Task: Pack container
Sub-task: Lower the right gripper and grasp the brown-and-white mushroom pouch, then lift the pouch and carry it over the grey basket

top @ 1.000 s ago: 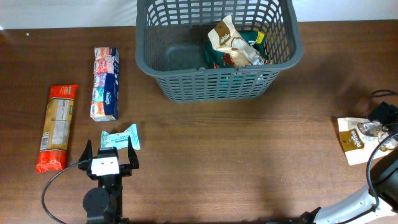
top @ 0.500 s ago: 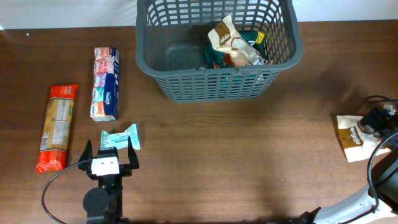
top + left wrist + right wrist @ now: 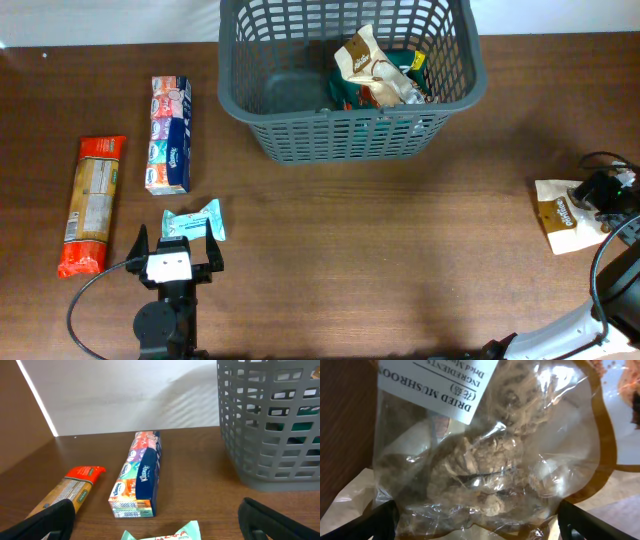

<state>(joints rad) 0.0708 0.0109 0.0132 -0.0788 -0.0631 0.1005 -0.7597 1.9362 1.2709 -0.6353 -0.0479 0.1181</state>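
— Where's the basket (image 3: 340, 135) sitting?

— At the far edge of the table (image 3: 400, 260), about the middle. A few packets (image 3: 375, 70) are piled against its right side.

— And the left claw (image 3: 176, 240)?

— Down near the front edge, on the left, with its fingers spread wide. A small teal packet (image 3: 195, 220) lies just in front of the tips. Further back there's a stack of tissue packs (image 3: 170, 135), just left of the basket. Left of that again is a long orange pasta packet (image 3: 90, 205). Both lie flat on the wood.

— The right one?

— The right claw (image 3: 592, 195) is out at the right edge, well away from the basket and low over a brown-and-white pouch (image 3: 560, 215). Its fingers (image 3: 365, 522) stand wide too, one on each side of a clear bag of dried mushrooms (image 3: 485, 460) that rests on the pouch. Whether they actually touch the bag, I can't tell from here.
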